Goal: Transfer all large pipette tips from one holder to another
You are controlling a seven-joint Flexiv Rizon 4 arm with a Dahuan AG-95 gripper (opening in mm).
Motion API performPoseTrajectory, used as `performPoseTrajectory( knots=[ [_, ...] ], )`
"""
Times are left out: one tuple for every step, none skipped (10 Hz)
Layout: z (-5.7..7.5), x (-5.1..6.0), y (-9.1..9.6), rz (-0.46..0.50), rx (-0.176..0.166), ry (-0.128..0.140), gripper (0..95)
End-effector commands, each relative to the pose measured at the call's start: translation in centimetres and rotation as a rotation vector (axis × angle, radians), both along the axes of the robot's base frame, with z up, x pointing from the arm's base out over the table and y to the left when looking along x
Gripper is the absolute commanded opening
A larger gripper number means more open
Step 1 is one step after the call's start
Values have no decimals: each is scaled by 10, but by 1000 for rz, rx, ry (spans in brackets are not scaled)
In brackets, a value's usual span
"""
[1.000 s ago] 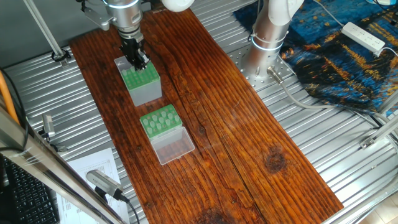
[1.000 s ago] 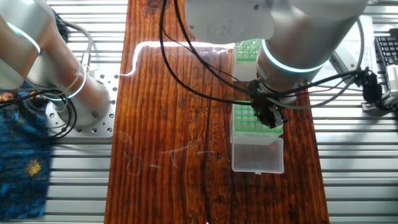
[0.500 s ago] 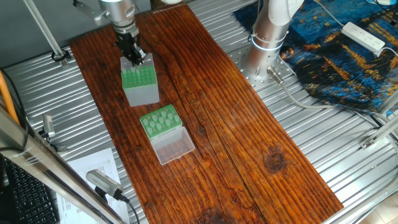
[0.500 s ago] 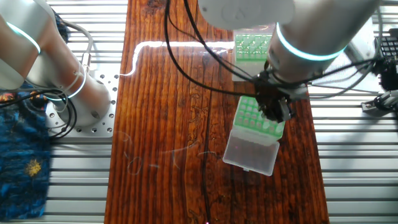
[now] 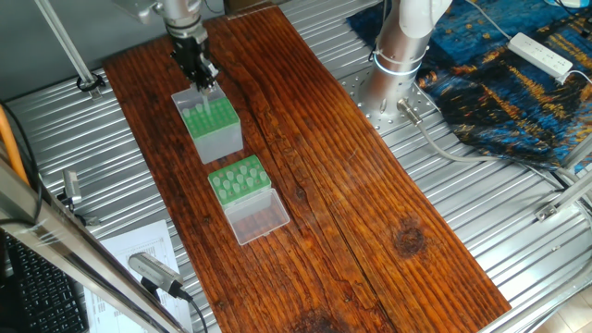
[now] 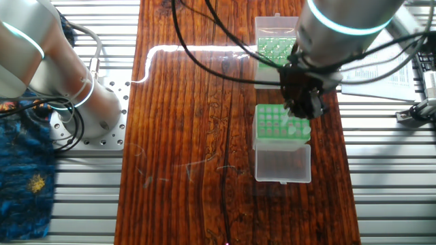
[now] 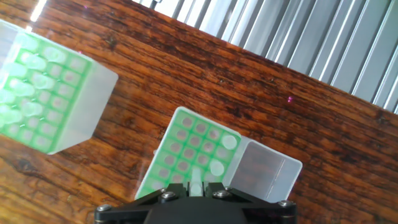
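The gripper (image 5: 200, 78) is hovering over the far edge of the holder (image 5: 212, 127), which is standing upright on the board (image 5: 351, 185). Its fingers (image 7: 214, 188) are pinching almost shut on one pale tip (image 7: 196, 185), and that tip is hanging down over the holder's green grid. In the hand view, two more tips (image 7: 229, 142) are sitting in holes at 1 o'clock from the held one, while most of the holes are showing open. The rack (image 5: 239, 178) is lying near the holder, at 5 o'clock from it in the fixed view, and is carrying many tips. Its clear lid (image 5: 258, 217) is lying open on the side away from the holder.
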State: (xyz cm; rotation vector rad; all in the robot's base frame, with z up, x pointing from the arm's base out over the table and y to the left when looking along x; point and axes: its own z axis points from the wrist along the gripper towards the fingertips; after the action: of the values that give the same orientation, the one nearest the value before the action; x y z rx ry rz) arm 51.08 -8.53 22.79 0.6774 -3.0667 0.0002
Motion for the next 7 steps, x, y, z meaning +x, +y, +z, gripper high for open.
performPoseTrajectory(
  knots=[
    [13, 2, 1, 19, 1, -1, 0],
    [19, 2, 2, 25, 0, -1, 0],
    [28, 3, 4, 34, 0, 0, 0],
    [35, 4, 8, 38, -3, 1, 0],
    [44, 5, 12, 49, -15, 2, 0],
    [57, 8, 20, 76, -42, 4, 0],
    [70, 9, 28, 84, -72, 11, 0]
  ],
)
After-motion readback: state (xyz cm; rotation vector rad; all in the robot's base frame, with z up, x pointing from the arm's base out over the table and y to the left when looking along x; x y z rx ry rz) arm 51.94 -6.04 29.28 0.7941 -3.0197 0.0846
